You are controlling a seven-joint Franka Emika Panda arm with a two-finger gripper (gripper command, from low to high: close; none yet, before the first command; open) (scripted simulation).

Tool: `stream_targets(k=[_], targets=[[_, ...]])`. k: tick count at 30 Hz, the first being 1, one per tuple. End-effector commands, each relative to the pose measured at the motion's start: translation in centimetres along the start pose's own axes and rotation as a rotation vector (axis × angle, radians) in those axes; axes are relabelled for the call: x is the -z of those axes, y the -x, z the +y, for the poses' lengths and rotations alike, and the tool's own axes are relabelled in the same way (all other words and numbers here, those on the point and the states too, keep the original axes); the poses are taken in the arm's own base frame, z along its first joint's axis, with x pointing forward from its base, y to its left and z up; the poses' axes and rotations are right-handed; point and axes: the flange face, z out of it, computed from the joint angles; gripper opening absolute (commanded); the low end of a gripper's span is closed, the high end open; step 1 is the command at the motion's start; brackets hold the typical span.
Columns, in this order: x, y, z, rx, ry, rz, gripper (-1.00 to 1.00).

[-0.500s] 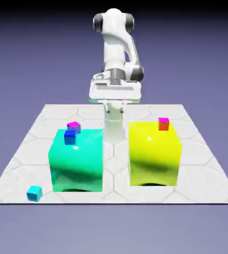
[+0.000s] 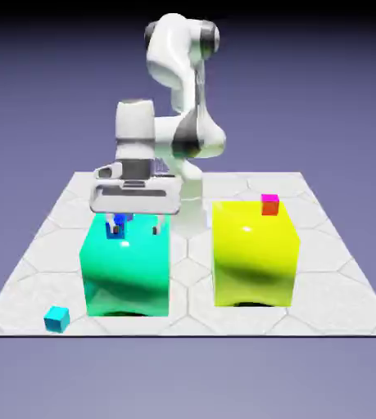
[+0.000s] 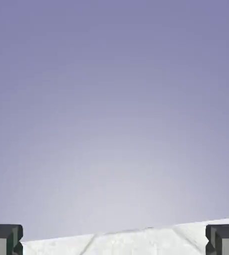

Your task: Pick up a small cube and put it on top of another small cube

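Currently, the white robot arm holds its gripper over or near the top of the big teal block, fingertips wide apart with nothing between them. The small cyan cube sits on the pale table, just off the teal block's near corner, toward the exterior view's left and the camera. From the gripper, then, it lies lower, nearer the camera and leftward in that view. Being a cube, it shows no long axis to match. A small dark-blue cube appears at the top of the teal block, partly hidden by a fingertip. The hand view shows only backdrop and a strip of table beyond the fingertips. Reaching the cyan cube likely calls for travel outward past the teal block, then down, without clipping it.
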Motion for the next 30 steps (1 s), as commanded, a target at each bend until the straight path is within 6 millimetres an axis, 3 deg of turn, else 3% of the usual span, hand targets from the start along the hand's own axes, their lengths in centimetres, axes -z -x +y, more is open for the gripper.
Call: stream_targets(k=[1,10,19,25,27,30], targets=[[-0.9,-0.7,0.0,-0.002,0.021,-0.022,0.00],[-8.7,-8.7,4.3,-0.068,0.216,-0.195,0.00],[-16.1,-14.0,9.6,-0.097,0.398,-0.362,0.00],[-20.9,-15.9,12.8,-0.089,0.515,-0.476,0.00],[-20.9,-15.9,12.9,-0.089,0.517,-0.478,0.00],[-26.5,-13.3,15.5,-0.089,0.517,-0.478,0.00]])
